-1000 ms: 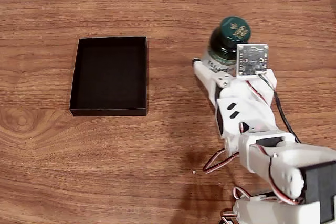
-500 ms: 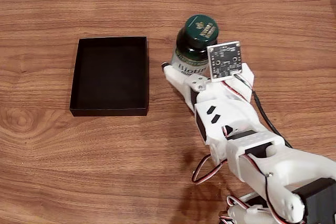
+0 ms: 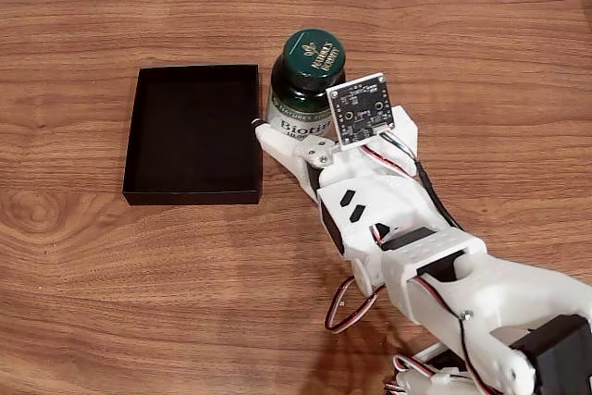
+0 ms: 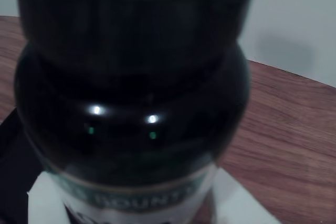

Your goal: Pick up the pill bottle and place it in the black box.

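In the fixed view the wooden bench [image 3: 111,265] carries the black box [image 3: 193,133] at about 9 o'clock from the pill bottle [image 3: 303,85], with nothing lying between them. The bottle's left side sits just beside the box's right wall, and nothing rests inside the box. The white arm [image 3: 416,247] reaches in from 5 o'clock, and a small dark circuit board [image 3: 362,110] with a white edge on its wrist overlaps the bottle's right shoulder.

The white label reads "Biotin" in the fixed view. The green cap bears gold lettering too small to read surely. In the wrist view, the pill bottle [image 4: 131,93] looms dark and blurred, and a teal band on its label shows the letters "BOUNT".

The gripper [image 3: 294,141] is clamped on the pill bottle at label height. Compared with half a second ago, bottle and gripper have travelled toward 9 o'clock, nearer the box.
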You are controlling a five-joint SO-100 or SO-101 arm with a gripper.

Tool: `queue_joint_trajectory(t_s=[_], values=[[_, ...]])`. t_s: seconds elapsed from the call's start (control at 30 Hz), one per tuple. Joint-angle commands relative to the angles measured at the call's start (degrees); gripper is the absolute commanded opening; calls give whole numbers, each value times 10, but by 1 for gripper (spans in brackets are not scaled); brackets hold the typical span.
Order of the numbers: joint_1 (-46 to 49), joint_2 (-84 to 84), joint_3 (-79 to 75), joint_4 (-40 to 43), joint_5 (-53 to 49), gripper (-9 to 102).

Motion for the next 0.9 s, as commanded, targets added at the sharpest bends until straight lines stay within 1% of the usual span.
queue_joint_trajectory(t_s=[0.0,0.23,0.87], values=[[-9,9,-54,-34,5,10],[-25,-33,-68,-60,15,9],[-101,-175,-186,-105,36,9]])
